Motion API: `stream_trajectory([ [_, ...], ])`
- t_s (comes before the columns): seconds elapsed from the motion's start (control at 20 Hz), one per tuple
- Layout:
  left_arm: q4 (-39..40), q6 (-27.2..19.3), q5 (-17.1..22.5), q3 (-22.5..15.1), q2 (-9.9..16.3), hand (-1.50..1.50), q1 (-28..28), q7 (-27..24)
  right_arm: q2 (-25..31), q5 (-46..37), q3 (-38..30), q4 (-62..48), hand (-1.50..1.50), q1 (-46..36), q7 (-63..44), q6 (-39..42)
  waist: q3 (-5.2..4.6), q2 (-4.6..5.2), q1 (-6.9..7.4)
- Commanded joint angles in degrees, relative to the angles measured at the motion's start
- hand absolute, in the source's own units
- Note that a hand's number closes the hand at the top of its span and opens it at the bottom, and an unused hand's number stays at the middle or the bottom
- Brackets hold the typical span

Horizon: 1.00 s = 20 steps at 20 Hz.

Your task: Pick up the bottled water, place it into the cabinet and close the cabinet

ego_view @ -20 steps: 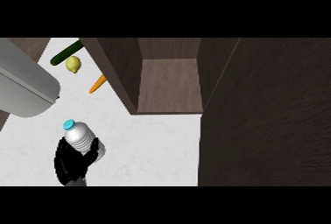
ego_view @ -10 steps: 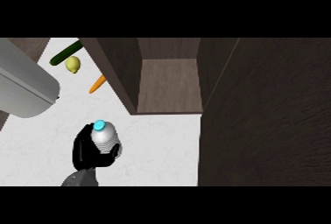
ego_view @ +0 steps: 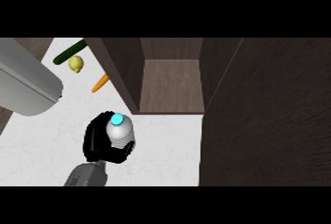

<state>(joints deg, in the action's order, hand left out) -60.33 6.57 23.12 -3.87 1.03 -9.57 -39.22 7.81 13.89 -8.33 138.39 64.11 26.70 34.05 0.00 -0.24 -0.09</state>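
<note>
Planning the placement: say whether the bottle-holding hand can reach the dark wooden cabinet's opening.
Probably yes: the black hand holds the clear blue-capped water bottle close to the cabinet's open front, and nothing stands between them.

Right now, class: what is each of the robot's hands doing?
Left hand: curled round the bottled water.
Right hand: no hand shows.

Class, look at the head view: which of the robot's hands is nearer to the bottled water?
Only one hand shows, low at the view's left, fingers curled round the bottled water. It is the left hand. No other hand appears, so the holding hand is nearer.
</note>
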Motion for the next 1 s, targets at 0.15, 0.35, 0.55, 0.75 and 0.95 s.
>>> stream_trajectory([
  [0.15, -15.97, -9.63, 1.07, -9.62, -1.0, 1.5, -0.88, 9.58, 0.28, 6.12, -0.59, 10.03, -1.5, 0.34, -5.55, -1.89, -0.03, 0.05, 0.16],
  [0.35, -25.81, -14.11, -0.51, -14.86, -1.02, 1.5, 1.36, 17.45, -0.46, 2.75, 1.74, 8.05, -1.5, -2.19, -6.19, -1.96, 0.0, 0.04, 0.54],
  [0.55, -31.35, -27.38, -1.16, -25.35, -1.03, 1.5, -1.54, 20.86, -0.03, 4.39, 0.77, 7.62, -1.5, -3.59, -7.26, -2.37, -0.02, 0.07, 0.01],
  [0.75, -29.48, -37.84, -0.54, -29.83, -1.03, 1.5, -10.1, 23.26, 0.36, 6.64, -0.17, 7.25, -1.5, -4.14, -8.19, -2.29, -0.03, 0.23, -0.82],
  [0.95, -26.18, -46.68, 0.49, -29.99, -1.03, 1.5, -18.43, 24.73, -0.24, 4.57, -0.53, 5.26, -1.5, -4.62, -5.58, -0.79, -0.02, 0.16, -1.47],
])
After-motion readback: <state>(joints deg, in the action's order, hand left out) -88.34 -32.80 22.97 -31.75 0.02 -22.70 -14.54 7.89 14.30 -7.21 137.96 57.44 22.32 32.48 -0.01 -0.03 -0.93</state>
